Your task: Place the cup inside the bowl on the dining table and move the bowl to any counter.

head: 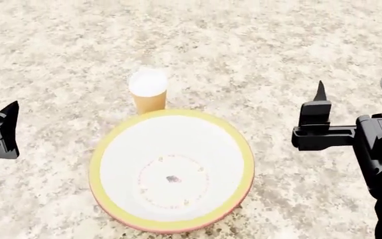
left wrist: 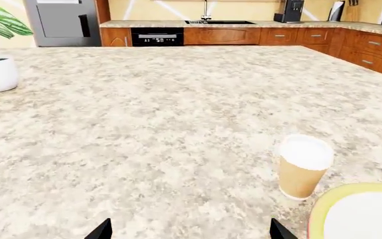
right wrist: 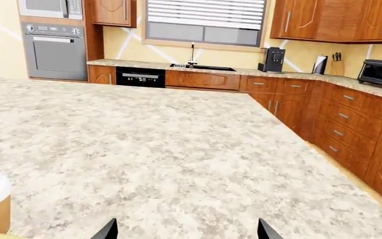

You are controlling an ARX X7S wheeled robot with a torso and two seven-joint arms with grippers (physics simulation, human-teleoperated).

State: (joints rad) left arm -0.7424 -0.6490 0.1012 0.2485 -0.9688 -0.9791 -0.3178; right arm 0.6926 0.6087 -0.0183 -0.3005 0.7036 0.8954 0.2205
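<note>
Cup [head: 148, 96] upright at bowl's [head: 171, 172] 12 o'clock, not yet inserted; left gripper [left wrist: 189, 230], right gripper [right wrist: 185, 229] spread, empty. Bowl unmoved on dining table [head: 277, 40].

Cup [left wrist: 303, 167] stands beside bowl [left wrist: 358, 211] on table [left wrist: 144, 129].

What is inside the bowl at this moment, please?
The bowl holds no object: the head view shows only its white inside, a ring of small red-orange marks and a small dark speck at the centre. The cup stands outside, on the table behind the rim.

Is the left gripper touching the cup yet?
Apart. Head view shows bare table between the left gripper and the cup.
</note>
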